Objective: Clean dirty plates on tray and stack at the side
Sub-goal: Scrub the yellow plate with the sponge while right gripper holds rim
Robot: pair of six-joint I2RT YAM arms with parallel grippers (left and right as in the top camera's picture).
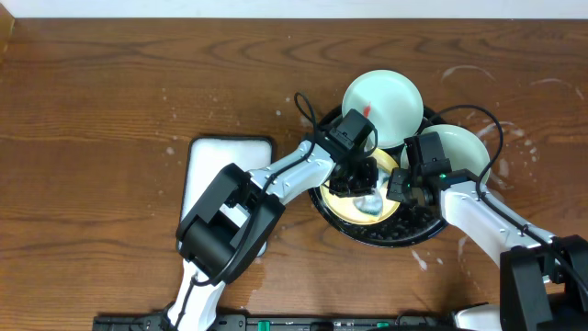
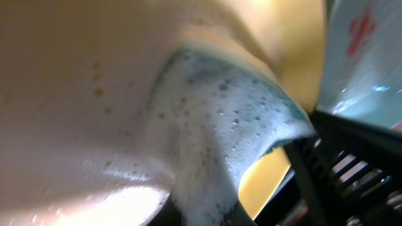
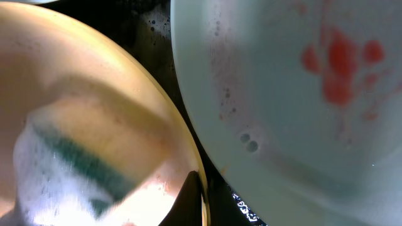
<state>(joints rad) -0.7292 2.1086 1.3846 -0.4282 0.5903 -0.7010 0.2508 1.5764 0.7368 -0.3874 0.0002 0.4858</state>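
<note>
Left end effector (image 1: pixel 356 176) closed on a foamy sponge (image 2: pixel 232 125), pressed to the yellow plate (image 2: pixel 75 94) inside the tray (image 1: pixel 386 235). Right end effector (image 1: pixel 401 187) looks pinched on that plate's rim.

Risks: the glaze is wet, so the rim may slip free under scrubbing. A stroke could knock the smeared mint plate (image 3: pixel 282 138) just beside, or the second mint plate (image 1: pixel 381 103) across the tray's far rim.

Bench (image 1: pixel 110 92): brown wood grain, soap streaks at right, no plates stacked. White dish (image 1: pixel 213 152) at left. Little of the room shows.
</note>
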